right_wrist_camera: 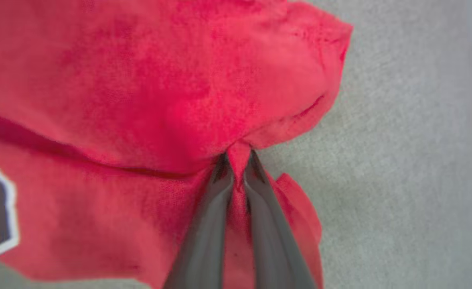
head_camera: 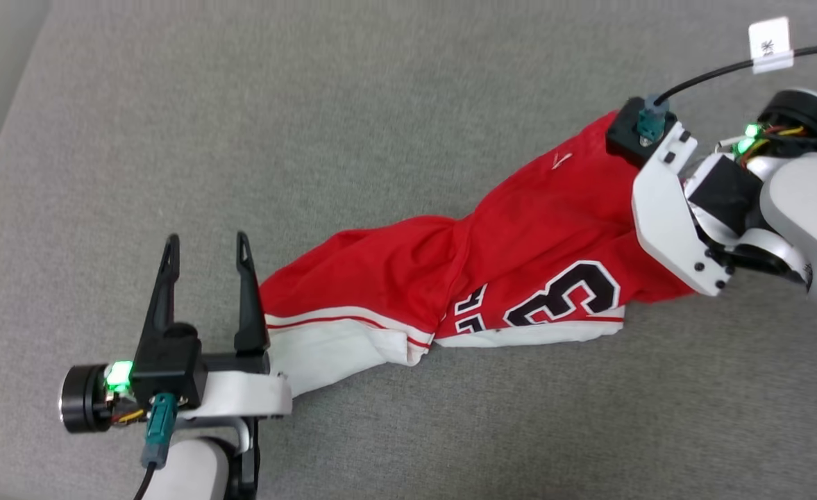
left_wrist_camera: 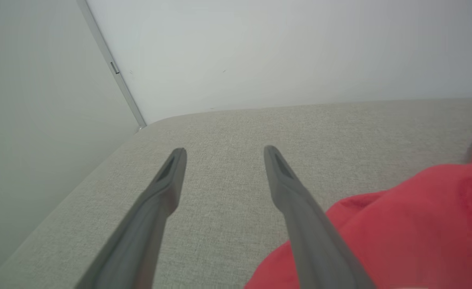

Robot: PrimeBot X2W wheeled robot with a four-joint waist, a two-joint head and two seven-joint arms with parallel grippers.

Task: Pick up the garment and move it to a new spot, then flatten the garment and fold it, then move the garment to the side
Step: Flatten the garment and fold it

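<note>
Garment (right_wrist_camera: 159, 80): a small red fold is pinched between the closed jaws of the right gripper (right_wrist_camera: 238, 158), at the end lying toward the far right of the grey fabric surface (head_camera: 380, 104). The rest of the garment lies crumpled in a long band across the surface, with the black number print facing up and the white sleeve (head_camera: 339, 347) at the near-left end. The left gripper (head_camera: 207, 243) holds nothing, its jaws wide apart, just beside that sleeve end.
</note>
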